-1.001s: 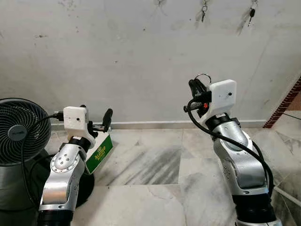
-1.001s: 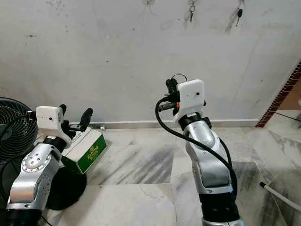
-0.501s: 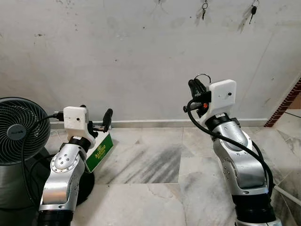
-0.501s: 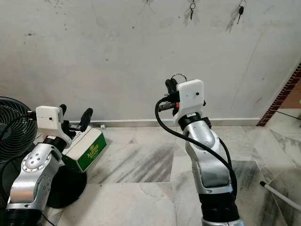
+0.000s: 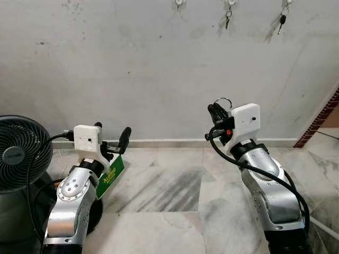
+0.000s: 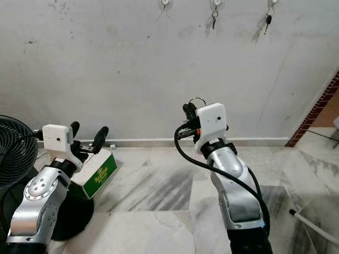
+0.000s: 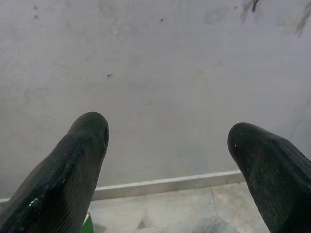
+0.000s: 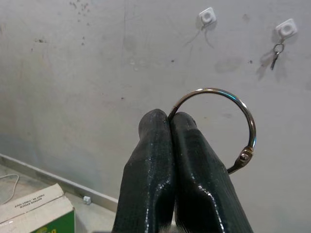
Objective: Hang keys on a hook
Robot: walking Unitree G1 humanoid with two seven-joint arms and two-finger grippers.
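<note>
My right gripper (image 8: 170,121) sits right of centre in the head views, raised at about mid-height of the frame, and its two black fingers (image 8: 155,165) are pressed together on a silver key ring (image 8: 228,126). In the right wrist view the ring stands out past the fingertips as an open loop, with its small clasp on the side away from the fingers; I cannot make out any key hanging from it. A black cable (image 5: 238,156) loops from the white wrist housing (image 5: 246,120) down along my silver forearm.

My left gripper (image 5: 112,138) is at the lower left of the head views, held low and level, with its fingers (image 7: 73,160) spread wide apart and nothing between them; the wrist view looks straight through the gap at the bare wall and the skirting strip.

Just beyond the left gripper a green and white carton (image 6: 98,169) lies tilted on the marble floor (image 5: 169,185). At the far left edge stands a black fan (image 5: 21,153) with a round grille.

The grey plaster wall (image 5: 148,74) takes up the upper half of the frame. Along the top edge are three small white hooks: the left hook (image 6: 165,2) looks bare, the middle hook (image 6: 215,3) has a key (image 6: 213,21) dangling from it, and the right one carries another key (image 6: 268,20). All three are well above and apart from the ring I hold. A strip of red brick (image 5: 323,119) shows at the right edge.
</note>
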